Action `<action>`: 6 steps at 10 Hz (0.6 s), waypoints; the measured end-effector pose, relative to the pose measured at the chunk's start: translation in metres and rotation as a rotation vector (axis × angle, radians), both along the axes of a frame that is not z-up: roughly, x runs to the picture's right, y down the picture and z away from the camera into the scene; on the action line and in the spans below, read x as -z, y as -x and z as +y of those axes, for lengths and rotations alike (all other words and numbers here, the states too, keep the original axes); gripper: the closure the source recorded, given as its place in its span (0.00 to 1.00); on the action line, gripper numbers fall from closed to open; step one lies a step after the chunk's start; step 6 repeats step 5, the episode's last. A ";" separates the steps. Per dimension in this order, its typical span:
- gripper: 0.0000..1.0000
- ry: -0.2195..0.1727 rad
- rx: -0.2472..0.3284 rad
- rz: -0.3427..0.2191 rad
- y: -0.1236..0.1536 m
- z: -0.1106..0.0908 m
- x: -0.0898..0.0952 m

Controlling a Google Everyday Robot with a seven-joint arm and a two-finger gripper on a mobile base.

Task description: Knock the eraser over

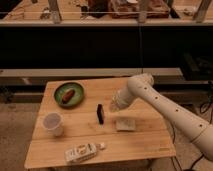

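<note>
No legible text, brand, number or sign is found anywhere in view. The white carton [81, 152] at the front of the counter [145, 145] carries dark printing, but none of it can be read. The hand [114, 106] hangs over the counter, right of the eraser [100, 113]; both unmarked.
</note>
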State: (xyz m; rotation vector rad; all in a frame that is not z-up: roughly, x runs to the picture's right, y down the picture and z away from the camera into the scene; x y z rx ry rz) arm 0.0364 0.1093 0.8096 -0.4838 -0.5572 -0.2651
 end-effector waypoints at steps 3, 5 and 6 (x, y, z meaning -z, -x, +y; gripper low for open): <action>0.96 0.003 0.006 -0.013 0.029 -0.003 -0.003; 0.96 -0.001 -0.005 -0.011 0.029 -0.005 -0.006; 0.96 -0.001 -0.005 -0.011 0.029 -0.005 -0.006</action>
